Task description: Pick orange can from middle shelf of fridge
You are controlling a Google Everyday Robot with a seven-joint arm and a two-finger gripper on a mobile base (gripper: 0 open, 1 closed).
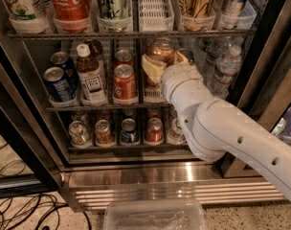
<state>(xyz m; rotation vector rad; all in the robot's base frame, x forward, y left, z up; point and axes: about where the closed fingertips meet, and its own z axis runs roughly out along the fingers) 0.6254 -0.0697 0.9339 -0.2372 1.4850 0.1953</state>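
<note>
Fridge pick: the gripper point(165, 62) clasps the orange can point(161, 49) between its cream fingers, just right of the two red cans point(124, 80) on the middle shelf point(88, 108) of the fridge point(136, 176). It is best withdrawn straight and level, clear of the upper rack point(136, 34). Left of the red cans stand one tea bottle point(90, 78) and two blue cans point(57, 83); farther right, at least two water bottles point(227, 68).
</note>
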